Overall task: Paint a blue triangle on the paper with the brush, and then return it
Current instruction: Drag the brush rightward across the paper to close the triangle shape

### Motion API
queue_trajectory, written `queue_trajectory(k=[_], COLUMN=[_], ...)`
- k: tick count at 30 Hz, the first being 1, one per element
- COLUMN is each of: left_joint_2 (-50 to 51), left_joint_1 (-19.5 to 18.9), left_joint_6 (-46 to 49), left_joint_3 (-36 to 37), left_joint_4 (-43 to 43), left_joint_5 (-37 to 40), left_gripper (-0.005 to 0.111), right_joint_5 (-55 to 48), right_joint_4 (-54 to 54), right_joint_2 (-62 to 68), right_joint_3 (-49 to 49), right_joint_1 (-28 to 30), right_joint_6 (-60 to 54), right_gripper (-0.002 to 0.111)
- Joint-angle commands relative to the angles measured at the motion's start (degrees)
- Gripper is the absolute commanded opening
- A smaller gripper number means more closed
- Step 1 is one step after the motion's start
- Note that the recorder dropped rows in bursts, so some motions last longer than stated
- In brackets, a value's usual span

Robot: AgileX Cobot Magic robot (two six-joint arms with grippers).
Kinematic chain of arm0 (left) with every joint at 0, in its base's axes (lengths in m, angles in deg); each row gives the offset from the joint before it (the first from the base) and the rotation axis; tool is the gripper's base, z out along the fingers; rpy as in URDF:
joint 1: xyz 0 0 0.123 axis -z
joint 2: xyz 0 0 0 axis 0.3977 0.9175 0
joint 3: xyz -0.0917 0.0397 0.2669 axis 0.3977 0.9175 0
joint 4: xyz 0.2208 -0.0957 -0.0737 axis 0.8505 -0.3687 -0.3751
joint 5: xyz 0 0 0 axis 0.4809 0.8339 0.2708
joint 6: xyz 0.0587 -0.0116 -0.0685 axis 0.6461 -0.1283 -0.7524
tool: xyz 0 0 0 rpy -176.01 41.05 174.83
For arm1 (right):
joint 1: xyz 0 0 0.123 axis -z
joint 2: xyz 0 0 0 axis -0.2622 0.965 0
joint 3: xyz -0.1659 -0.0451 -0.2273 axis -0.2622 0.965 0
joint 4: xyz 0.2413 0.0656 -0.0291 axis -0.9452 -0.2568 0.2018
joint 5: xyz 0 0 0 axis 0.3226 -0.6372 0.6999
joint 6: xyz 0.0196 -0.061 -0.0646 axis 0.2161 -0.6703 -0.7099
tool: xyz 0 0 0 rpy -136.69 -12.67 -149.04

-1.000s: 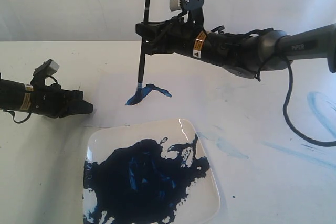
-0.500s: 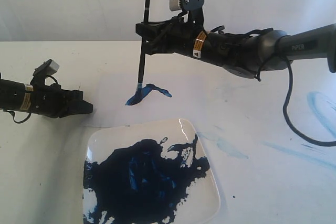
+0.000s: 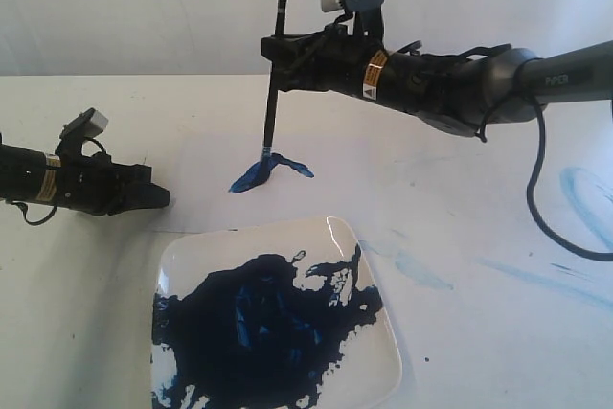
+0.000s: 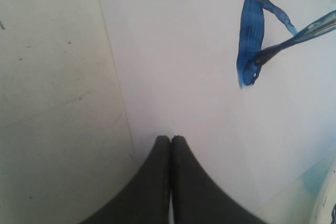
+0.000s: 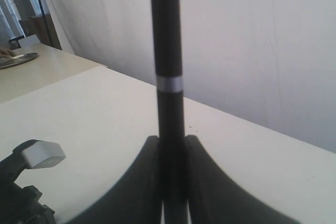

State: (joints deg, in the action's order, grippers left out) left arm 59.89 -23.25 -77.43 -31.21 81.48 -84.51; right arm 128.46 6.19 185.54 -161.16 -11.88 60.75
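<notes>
Brush (image 3: 280, 7) stood upright, clamped by the right gripper (image 3: 274, 50), bristles seemingly touching the blue triangle (image 3: 269, 171); left gripper (image 4: 170, 140), jaws together, sat just inside the edge of the paper (image 4: 178, 51).

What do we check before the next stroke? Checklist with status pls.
1. Grip: right gripper shut on the brush, brush upright: ok.
2. Tip contact: bristles at a corner of the triangle, touching the paper or just above: cannot tell.
3. Triangle closed: brush hides one side in the left wrist view: cannot tell.
4. Left gripper shut, apart from the triangle: ok.
5. Plate holds plenty of blue paint: ok.
</notes>
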Motion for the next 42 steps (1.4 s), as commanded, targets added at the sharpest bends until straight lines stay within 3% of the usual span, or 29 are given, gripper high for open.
queue_trajectory(k=[1, 27, 42], left_joint_2=[0.69, 0.69, 0.69], left_joint_1=[-0.10, -0.10, -0.10], left_joint_6=[0.18, 0.18, 0.18], left_joint_3=[0.15, 0.15, 0.15], left_joint_4=[1.49, 1.49, 1.49], left_joint_5=[1.63, 1.63, 1.63], left_gripper=[0.000, 0.000, 0.000], right_joint_5=[-0.85, -2.69, -9.15], right_joint_4=[0.91, 4.79, 9.50], right_joint_2=[-0.73, -1.60, -4.02], right_joint_3=[-0.05, -0.05, -0.05], right_joint_1=[0.35, 2.57, 3.15], right_joint_6=[0.40, 2.66, 3.80], right_gripper=[0.000, 0.000, 0.000])
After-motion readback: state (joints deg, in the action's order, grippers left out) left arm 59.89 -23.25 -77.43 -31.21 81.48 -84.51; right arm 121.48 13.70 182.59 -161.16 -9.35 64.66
